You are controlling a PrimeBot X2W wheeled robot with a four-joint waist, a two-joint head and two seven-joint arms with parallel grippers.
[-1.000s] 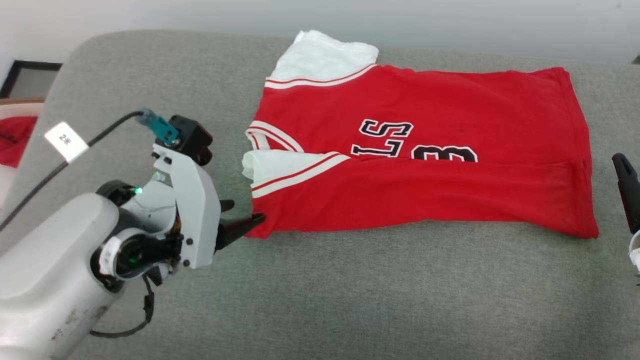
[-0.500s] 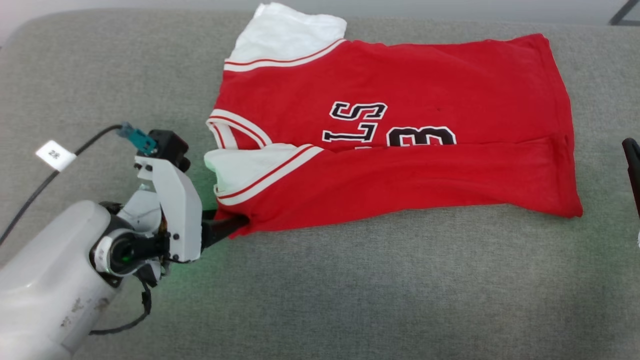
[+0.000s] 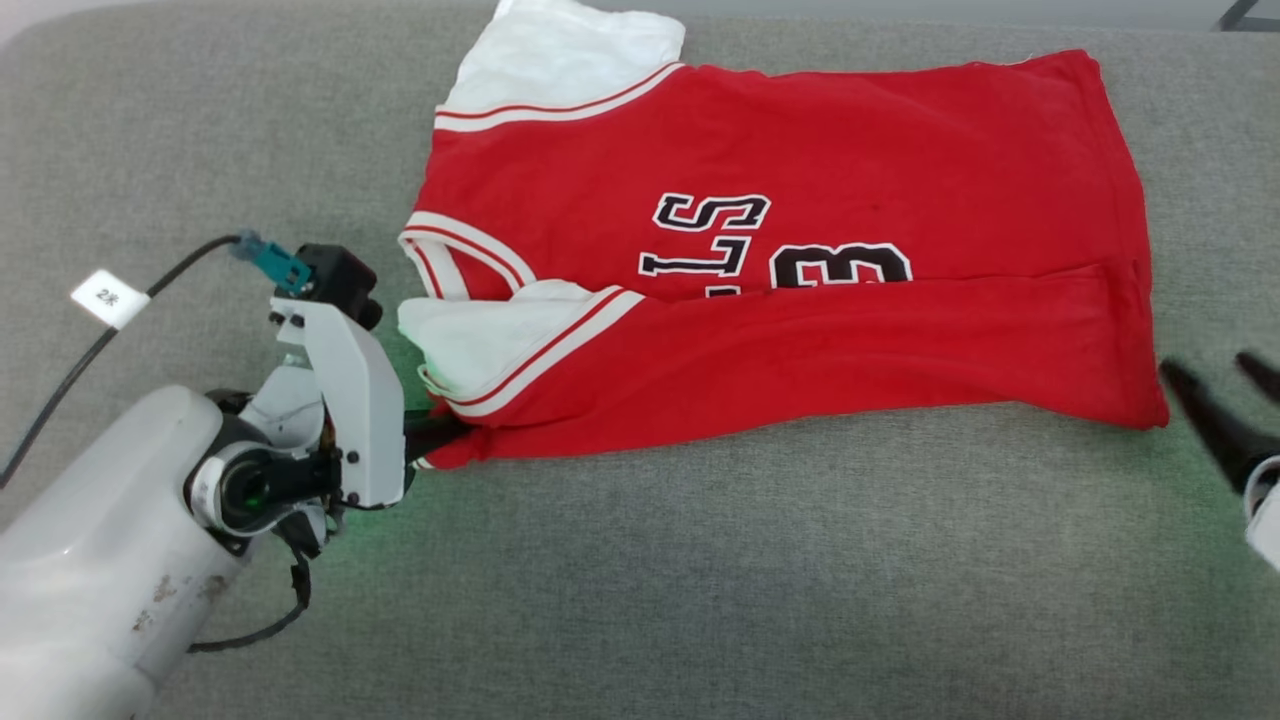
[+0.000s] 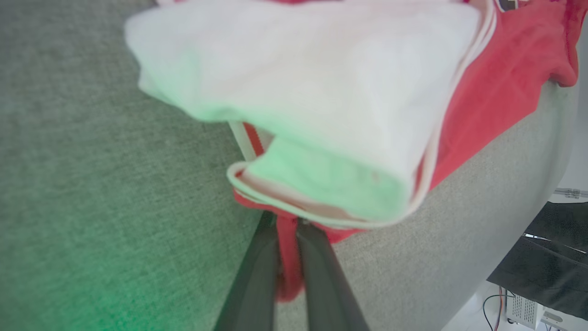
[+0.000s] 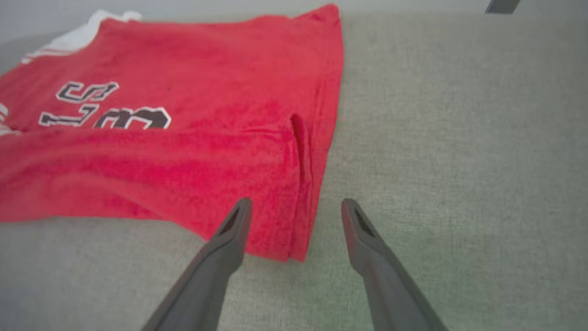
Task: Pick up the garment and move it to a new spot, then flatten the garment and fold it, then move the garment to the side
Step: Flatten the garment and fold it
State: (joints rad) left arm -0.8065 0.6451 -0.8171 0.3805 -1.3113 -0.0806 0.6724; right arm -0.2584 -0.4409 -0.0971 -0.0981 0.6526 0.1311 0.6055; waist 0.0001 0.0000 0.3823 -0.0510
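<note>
garment (image 3: 800, 340) long axis left-right, collar (image 3: 455, 245) left | left pincer (image 4: 285, 224) grips corner | right pincer (image 5: 297, 204) agape

garment (image 3: 800, 350): bright red jersey shirt with white sleeve panels, white-and-red striped trim and black, white-edged lettering.
pose: lay spread flat, collar end toward the left side of the grey cushion (image 3: 700, 580), hem toward its right side.
fold: the near long edge was turned over onto the front, covering the lower part of the lettering.
place: far half of the cushion, one white sleeve at its far edge.
hold: near left corner was pinched between the closed fingers of the left gripper (image 4: 287, 225).
</note>
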